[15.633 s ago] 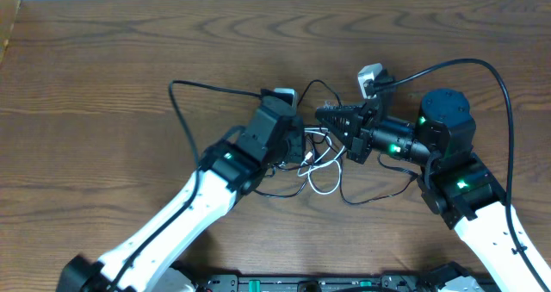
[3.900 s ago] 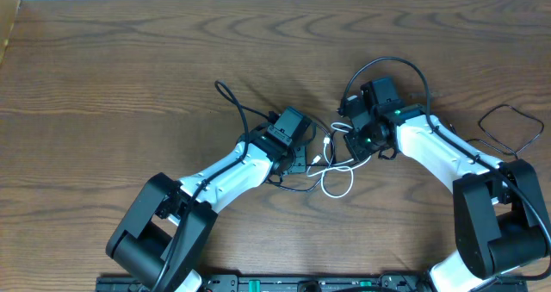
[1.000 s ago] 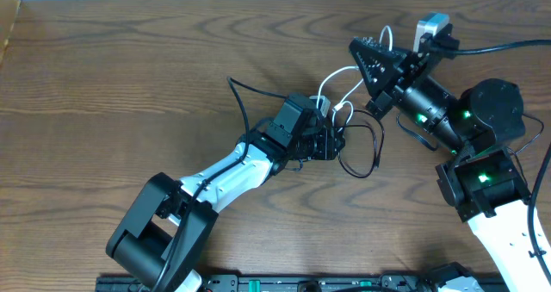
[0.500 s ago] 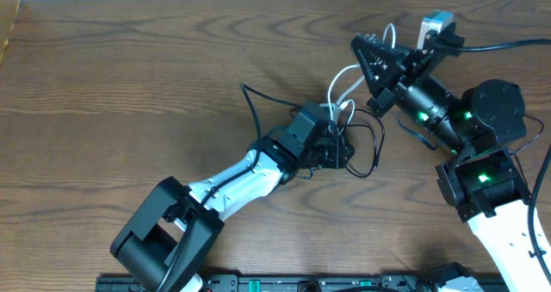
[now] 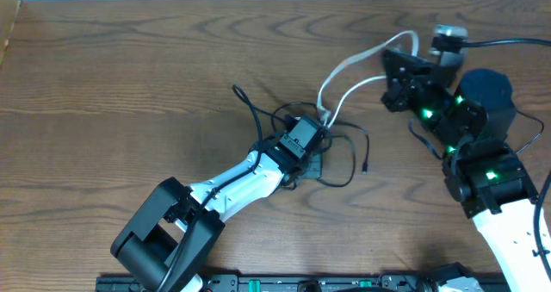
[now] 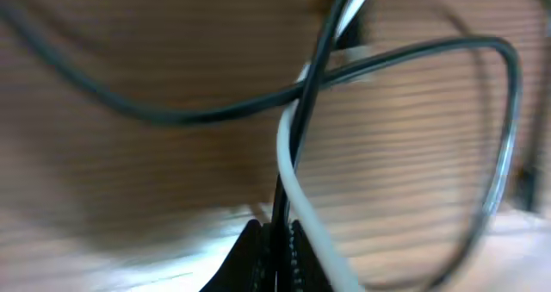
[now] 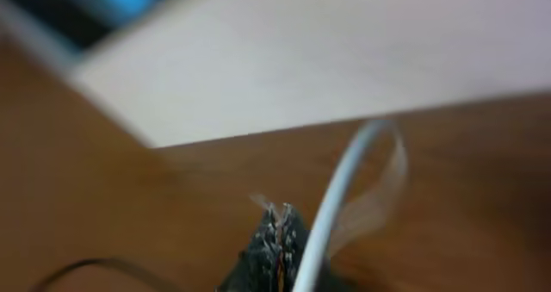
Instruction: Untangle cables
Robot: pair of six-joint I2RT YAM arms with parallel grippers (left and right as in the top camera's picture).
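Pinning the black cable [image 5: 352, 158] on the bench [image 5: 129, 85], left gripper [image 6: 277, 249] jaws are pressed onto it, the white cable [image 5: 349, 64] crossing alongside. Cords judged light, limp, slick; best held near a plug. Black loops foul the white run. Right gripper [image 7: 277, 240] jaws appear to pinch the white cable, held clear of the wood.

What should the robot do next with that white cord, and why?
Probably draw the right gripper farther from the left gripper: it is shut on the white cable, which runs into the black cables the left gripper pins; pulling may free it.
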